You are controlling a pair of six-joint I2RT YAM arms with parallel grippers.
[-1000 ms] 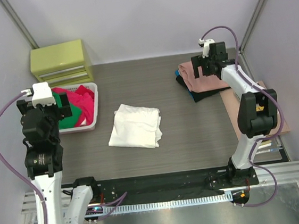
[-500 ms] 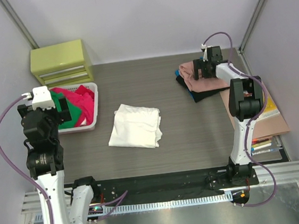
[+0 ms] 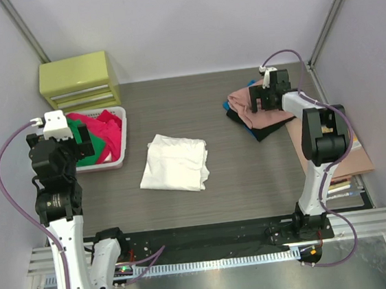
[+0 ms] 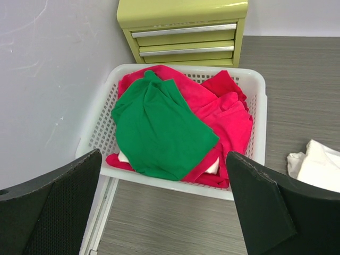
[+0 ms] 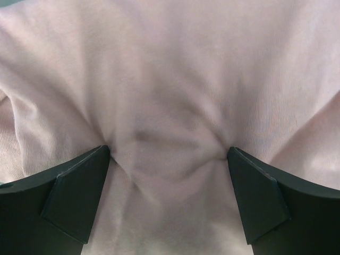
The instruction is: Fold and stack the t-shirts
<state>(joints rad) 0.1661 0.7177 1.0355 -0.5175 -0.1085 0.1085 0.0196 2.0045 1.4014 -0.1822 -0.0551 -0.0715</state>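
A salmon-pink t-shirt (image 3: 243,107) tops a stack at the back right, over a black one (image 3: 266,129). My right gripper (image 3: 266,100) is open and pressed down on the salmon cloth (image 5: 170,79); both fingertips (image 5: 95,170) dent it, with a wrinkle between them (image 5: 168,151). A folded white t-shirt (image 3: 175,161) lies mid-table. Green (image 4: 159,125) and red (image 4: 228,114) t-shirts lie heaped in the white basket (image 4: 255,85). My left gripper (image 3: 81,148) hangs open over the basket's near rim (image 4: 163,170), holding nothing.
A yellow-green drawer cabinet (image 3: 78,80) stands behind the basket (image 3: 121,160). A thin book (image 3: 349,150) and some pens (image 3: 339,188) lie along the right edge, near the right arm. A corner of the white t-shirt (image 4: 319,164) shows right of the basket.
The right gripper has come down and toward the near left onto the salmon t-shirt, and the stack shifted slightly that way. The left arm has sunk a little.
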